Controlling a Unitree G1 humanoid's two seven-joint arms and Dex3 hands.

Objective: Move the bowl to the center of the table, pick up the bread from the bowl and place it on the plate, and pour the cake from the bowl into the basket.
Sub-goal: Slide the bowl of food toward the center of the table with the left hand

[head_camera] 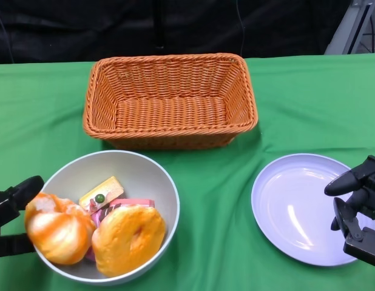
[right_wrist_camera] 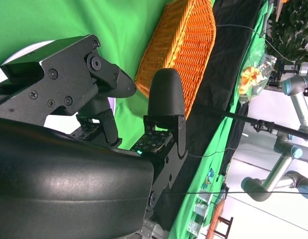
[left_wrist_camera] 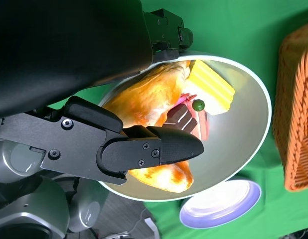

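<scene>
Where the green table (head_camera: 42,115) runs back to a dark backdrop, an orange wicker basket (head_camera: 170,100) is set at the far middle, upright and holding nothing that can be seen. Nearer, toward the left front, a grey bowl (head_camera: 148,173) is placed well apart from the centre; its far rim lies near the basket's front wall without touching it. A lilac plate (head_camera: 297,206) is laid at the right front, apart from the bowl, with bare cloth between them.

Inside the bowl, two orange-glazed breads are seen: a round one (head_camera: 128,237) at the near middle and a second (head_camera: 57,229) against the left rim. Behind them a yellow cake (head_camera: 102,193) with a small green ball on top is tucked, touching pink pieces (head_camera: 130,203) beside it.

The left hand (head_camera: 11,221) is held at the bowl's left rim, fingers spread outside the wall; in the left wrist view one finger (left_wrist_camera: 159,147) hides part of the rim and the bread, and a firm grip cannot be confirmed. The right hand (head_camera: 360,209) is held over the plate's right edge, fingers apart and holding nothing.
</scene>
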